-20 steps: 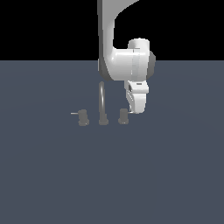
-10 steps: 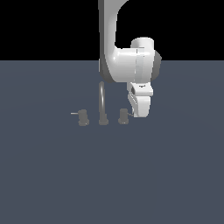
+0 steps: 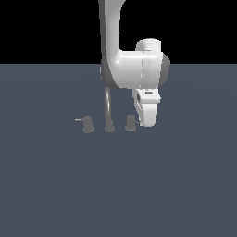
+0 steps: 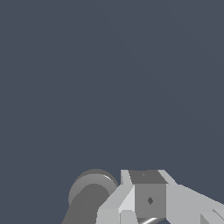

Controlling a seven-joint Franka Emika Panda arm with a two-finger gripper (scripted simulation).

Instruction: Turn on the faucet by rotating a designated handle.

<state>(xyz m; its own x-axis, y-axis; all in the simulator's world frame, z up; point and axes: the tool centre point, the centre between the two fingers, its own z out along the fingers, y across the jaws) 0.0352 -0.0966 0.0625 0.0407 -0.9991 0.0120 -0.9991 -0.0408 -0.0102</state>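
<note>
Jaws low beside designated handle [image 3: 131,122]

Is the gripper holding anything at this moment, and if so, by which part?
It cannot be told. The gripper sits low beside the designated handle, hiding its lever rod; neither view shows the fingertips closed on anything.

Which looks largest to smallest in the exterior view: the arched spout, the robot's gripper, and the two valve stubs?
1. gripper
2. arched spout
3. The valve stub on the exterior view's left and the designated handle look alike in size, so they tie; the gripper hides the handle's lever.
</note>
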